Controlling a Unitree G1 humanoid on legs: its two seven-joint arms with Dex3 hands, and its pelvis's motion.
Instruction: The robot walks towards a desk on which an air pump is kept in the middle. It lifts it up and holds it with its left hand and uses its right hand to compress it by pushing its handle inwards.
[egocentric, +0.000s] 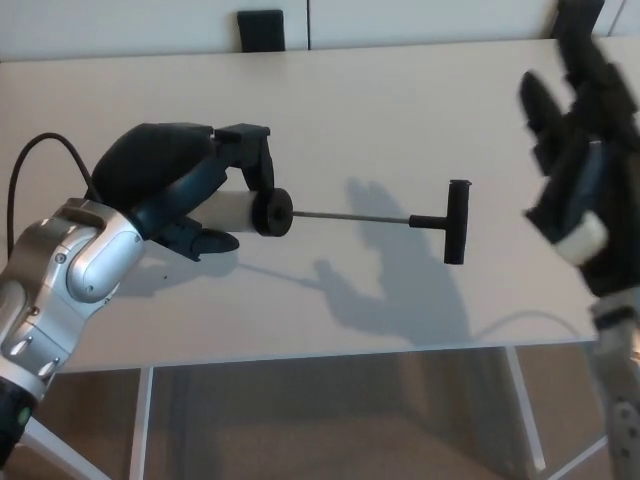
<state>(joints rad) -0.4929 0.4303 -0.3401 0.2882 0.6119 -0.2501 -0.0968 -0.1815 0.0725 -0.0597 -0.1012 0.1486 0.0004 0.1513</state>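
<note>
Two hands shared the work: the left hand (190, 200) clasped the air pump (245, 212) level above the counter (400, 110), presenting its handle (457, 221) to the spread, empty right hand (580, 160).

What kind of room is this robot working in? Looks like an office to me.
Probably an office or meeting room, though little of it shows. The robot stands at a long pale desk with white legs; two small black blocks sit along its far edge, and the floor below looks like brownish carpet.
</note>
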